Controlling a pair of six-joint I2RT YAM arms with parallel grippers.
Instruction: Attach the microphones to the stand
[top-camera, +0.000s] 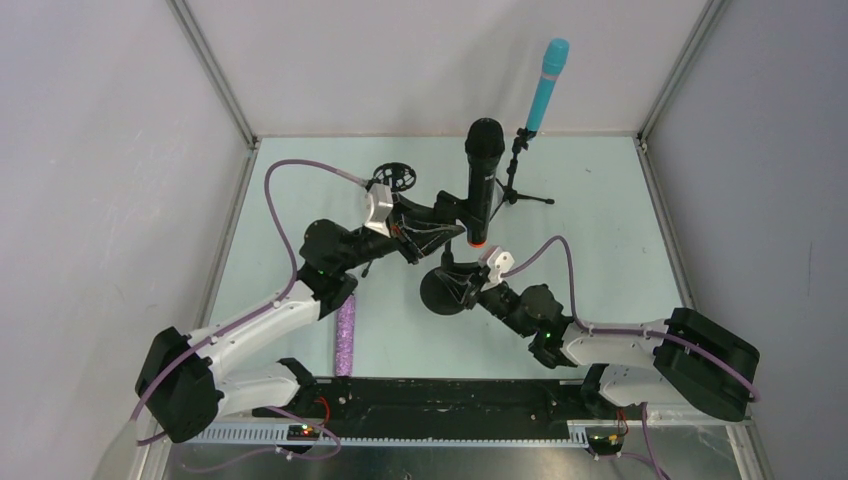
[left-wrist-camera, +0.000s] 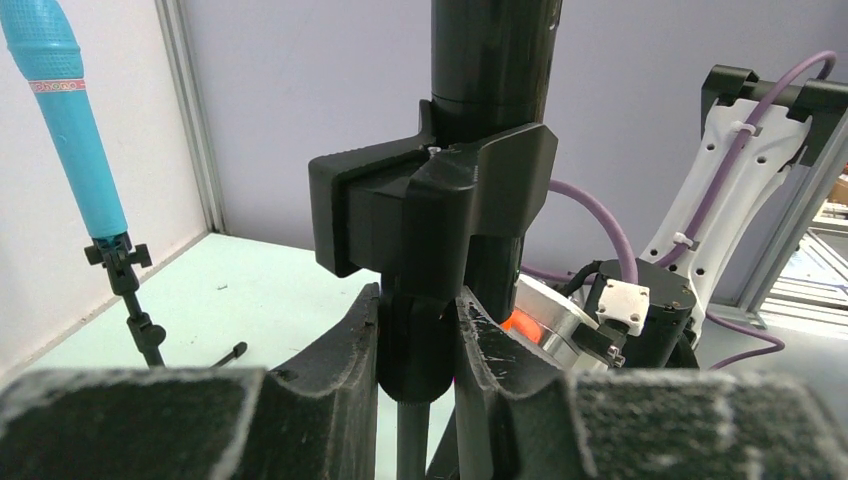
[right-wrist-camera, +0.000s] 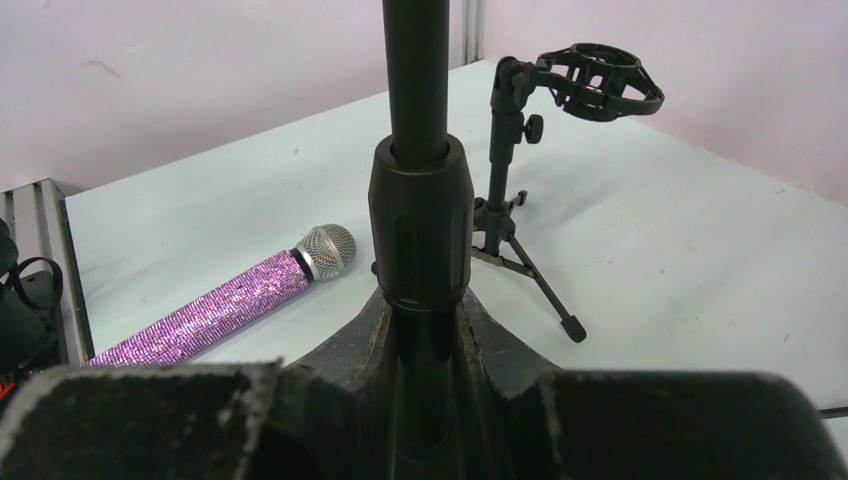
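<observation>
L gripper (left-wrist-camera: 415, 335) is pinched narrow on the black plastic mic clip (left-wrist-camera: 430, 200). Its fingers (left-wrist-camera: 345, 350) squeeze the clip's lower stem from both sides. The black stick mic w/ orange end ring (top-camera: 481, 170) stands upright in that clip, head up, orange end at the bottom, just above the R wrist in top view. I can't tell if it's fully seated.

R gripper (right-wrist-camera: 420, 330) is clamped on the black stand pole (right-wrist-camera: 417, 70), just below the pole's thick black collar (right-wrist-camera: 420, 225). The stand's round black base (top-camera: 440, 292) sits low near the centre of the pale green table (top-camera: 620, 230). I can't tell if it's touching the surface.

The light cyan-blue stick mic (top-camera: 545, 80) is already on its own small black tripod stand (top-camera: 515, 185) at the far side. It's tilted, head up toward the back wall, right of the black mic and apart from it.

The purple glitter mic w/ silver mesh head (right-wrist-camera: 225, 300) lies flat on the table, near-left, beside the L forearm in top view and apart from both grippers.

An empty black shock-mount tripod stand (right-wrist-camera: 590, 85) stands upright at the far side, left of centre, just behind the L wrist in top view. Its legs are on the table, one foot close to the purple mic's head.
</observation>
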